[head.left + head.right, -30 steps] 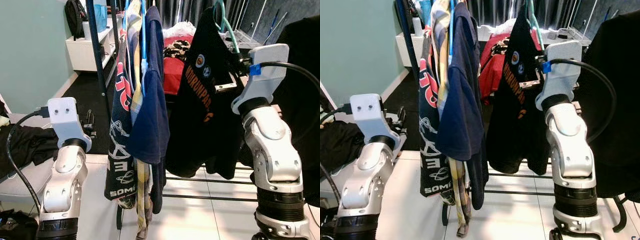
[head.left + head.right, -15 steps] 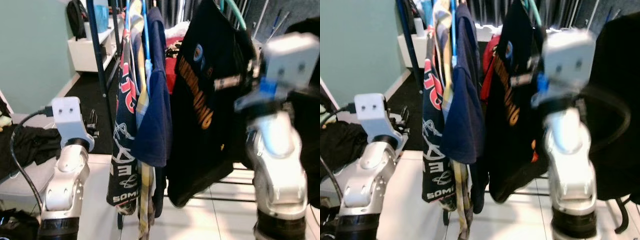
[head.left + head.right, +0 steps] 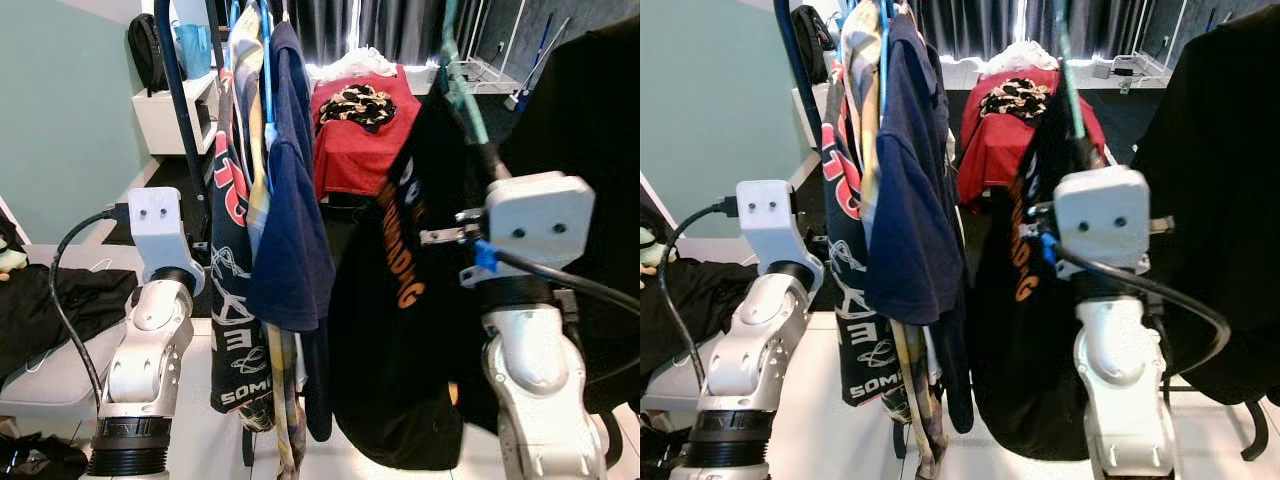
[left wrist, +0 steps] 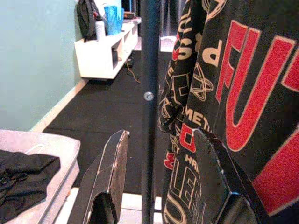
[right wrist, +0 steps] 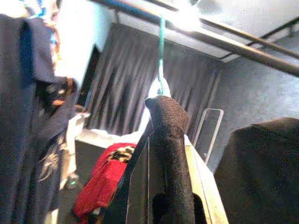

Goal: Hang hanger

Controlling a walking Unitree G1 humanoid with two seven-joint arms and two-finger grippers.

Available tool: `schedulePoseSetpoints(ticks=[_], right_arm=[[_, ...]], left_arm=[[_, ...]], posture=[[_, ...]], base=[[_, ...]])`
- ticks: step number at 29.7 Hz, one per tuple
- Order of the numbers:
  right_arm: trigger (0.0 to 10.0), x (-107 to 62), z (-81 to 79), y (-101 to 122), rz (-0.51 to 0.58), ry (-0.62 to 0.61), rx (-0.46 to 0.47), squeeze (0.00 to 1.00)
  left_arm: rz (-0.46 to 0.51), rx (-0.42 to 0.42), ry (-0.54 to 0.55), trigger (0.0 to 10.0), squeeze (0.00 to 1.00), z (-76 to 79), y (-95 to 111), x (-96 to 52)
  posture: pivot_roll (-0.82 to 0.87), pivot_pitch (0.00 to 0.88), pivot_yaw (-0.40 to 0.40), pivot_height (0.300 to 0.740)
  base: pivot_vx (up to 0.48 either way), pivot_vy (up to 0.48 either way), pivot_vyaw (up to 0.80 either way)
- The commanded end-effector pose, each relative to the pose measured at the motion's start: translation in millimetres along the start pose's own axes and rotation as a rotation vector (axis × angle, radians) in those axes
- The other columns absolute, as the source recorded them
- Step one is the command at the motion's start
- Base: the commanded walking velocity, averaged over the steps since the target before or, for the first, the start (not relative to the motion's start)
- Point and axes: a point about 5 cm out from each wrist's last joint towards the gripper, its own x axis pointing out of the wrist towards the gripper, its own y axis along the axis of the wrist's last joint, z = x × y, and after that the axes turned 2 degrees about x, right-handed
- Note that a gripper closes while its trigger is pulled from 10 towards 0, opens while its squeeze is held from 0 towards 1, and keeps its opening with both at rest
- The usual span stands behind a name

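Note:
My right gripper is shut on the shoulder end of a green hanger, over which a black T-shirt with orange print is draped. The shirt hangs to the left of my right arm, partly behind it. The hanger's hook reaches up toward a dark rail; I cannot tell whether it rests on it. My left gripper is open, level with the rack's dark upright post, beside a black shirt with red lettering.
A navy tee and other garments hang from the blue rack at the left. A large black garment hangs on the right. Behind lie a red cloth pile and a white shelf; dark clothes lie at the left.
My right arm has swung the hanger and black shirt closer and lower in view; the shirt still hangs to the left of the arm, partly behind it. The whole view has also shifted a little.

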Motion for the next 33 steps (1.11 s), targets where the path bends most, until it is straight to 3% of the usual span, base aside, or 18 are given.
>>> schedulePoseSetpoints(ticks=[1, 2, 4, 5, 6, 7, 8, 11, 12, 16, 17, 18, 19, 20, 21, 22, 23, 33], right_arm=[[10.0, -4.9, 0.6, 8.8, 0.037, 0.042, 0.015, 0.00], [10.0, -4.9, 0.6, 8.8, 0.037, 0.042, 0.015, 0.00], [10.0, -7.6, 50.6, -2.4, -0.045, -0.047, -0.124, 0.00], [10.0, -20.4, 70.5, -16.2, -0.146, -0.065, -0.163, 0.00], [10.0, -20.4, 70.5, -16.2, -0.146, -0.065, -0.163, 0.00], [10.0, -30.4, 81.8, -25.1, -0.216, -0.073, -0.182, 0.00], [10.0, -44.8, 78.1, -37.4, -0.301, -0.045, -0.123, 0.00], [10.0, -57.5, 66.4, -47.3, -0.366, -0.022, -0.035, 0.00], [10.0, -66.7, 50.0, -55.8, -0.411, -0.001, 0.052, 0.00], [10.0, -66.7, 50.0, -55.8, -0.411, -0.001, 0.052, 0.00], [10.0, -72.8, 31.7, -64.0, -0.446, 0.035, 0.131, 0.00], [10.0, -72.8, 31.7, -64.0, -0.446, 0.035, 0.131, 0.00], [10.0, -72.5, 11.6, -71.8, -0.454, 0.090, 0.197, 0.00], [10.0, -72.5, 11.6, -71.8, -0.454, 0.090, 0.197, 0.00], [10.0, -69.2, -4.5, -76.5, -0.450, 0.144, 0.261, 0.00], [10.0, -69.2, -4.5, -76.5, -0.450, 0.144, 0.261, 0.00], [10.0, -64.5, -16.3, -77.8, -0.436, 0.193, 0.312, 0.00], [10.0, -54.5, -33.4, -74.1, -0.389, 0.290, 0.409, 0.00]], left_arm=[[0.032, 0.031, -0.005, 10.0, 0.00, -5.8, 5.4, 1.2], [0.032, 0.031, -0.005, 10.0, 0.00, -5.8, 5.4, 1.2], [0.064, 0.081, 0.006, 10.0, 0.00, -27.0, 16.5, 13.4], [0.027, 0.121, -0.018, 10.0, 0.00, -35.1, 9.4, 13.7], [0.027, 0.121, -0.018, 10.0, 0.00, -35.1, 9.4, 13.7], [-0.004, 0.146, -0.034, 10.0, 0.00, -39.7, 2.9, 12.6], [-0.055, 0.160, -0.071, 10.0, 0.00, -39.8, -8.9, 5.0], [-0.100, 0.163, -0.105, 10.0, 0.00, -37.3, -20.3, -6.0], [-0.144, 0.154, -0.119, 10.0, 0.00, -34.8, -30.8, -18.9], [-0.144, 0.154, -0.119, 10.0, 0.00, -34.8, -30.8, -18.9], [-0.186, 0.137, -0.128, 10.0, 0.00, -32.5, -39.9, -31.9], [-0.186, 0.137, -0.128, 10.0, 0.00, -32.5, -39.9, -31.9], [-0.214, 0.124, -0.124, 10.0, 0.00, -31.4, -46.3, -42.7], [-0.214, 0.124, -0.124, 10.0, 0.00, -31.4, -46.3, -42.7], [-0.227, 0.117, -0.122, 10.0, 0.00, -31.6, -49.9, -49.8], [-0.227, 0.117, -0.122, 10.0, 0.00, -31.6, -49.9, -49.8], [-0.234, 0.114, -0.120, 10.0, 0.00, -32.1, -51.5, -53.5], [-0.224, 0.101, -0.134, 10.0, 0.00, -28.0, -50.2, -54.0]], posture=[[-0.14, 0.178, 0.037, 0.740], [-0.14, 0.178, 0.037, 0.740], [-0.15, 0.175, 0.047, 0.740], [-0.16, 0.177, 0.055, 0.740], [-0.16, 0.177, 0.055, 0.740], [-0.16, 0.177, 0.055, 0.740], [-0.17, 0.183, 0.058, 0.740], [-0.16, 0.187, 0.051, 0.740], [-0.15, 0.187, 0.045, 0.740], [-0.15, 0.187, 0.045, 0.740], [-0.14, 0.185, 0.035, 0.740], [-0.14, 0.185, 0.035, 0.740], [-0.13, 0.182, 0.008, 0.740], [-0.13, 0.182, 0.008, 0.740], [-0.12, 0.179, -0.003, 0.740], [-0.12, 0.179, -0.003, 0.740], [-0.11, 0.175, -0.018, 0.740], [-0.10, 0.177, -0.024, 0.740]], base=[[0.000, 0.000, 0.00], [0.000, 0.000, 0.00], [0.000, 0.000, 0.00], [0.000, 0.000, 0.00], [0.000, 0.000, 0.00], [0.000, 0.000, 0.00], [0.000, 0.000, 0.00], [0.000, 0.000, 0.00], [0.000, 0.000, 0.00], [0.000, 0.000, 0.00], [0.000, 0.000, 0.00], [0.000, 0.000, 0.00], [0.000, 0.000, 0.00], [0.000, 0.000, 0.00], [0.000, 0.000, 0.00], [0.000, 0.000, 0.00], [0.000, 0.000, 0.00], [-0.137, 0.000, 0.00]])
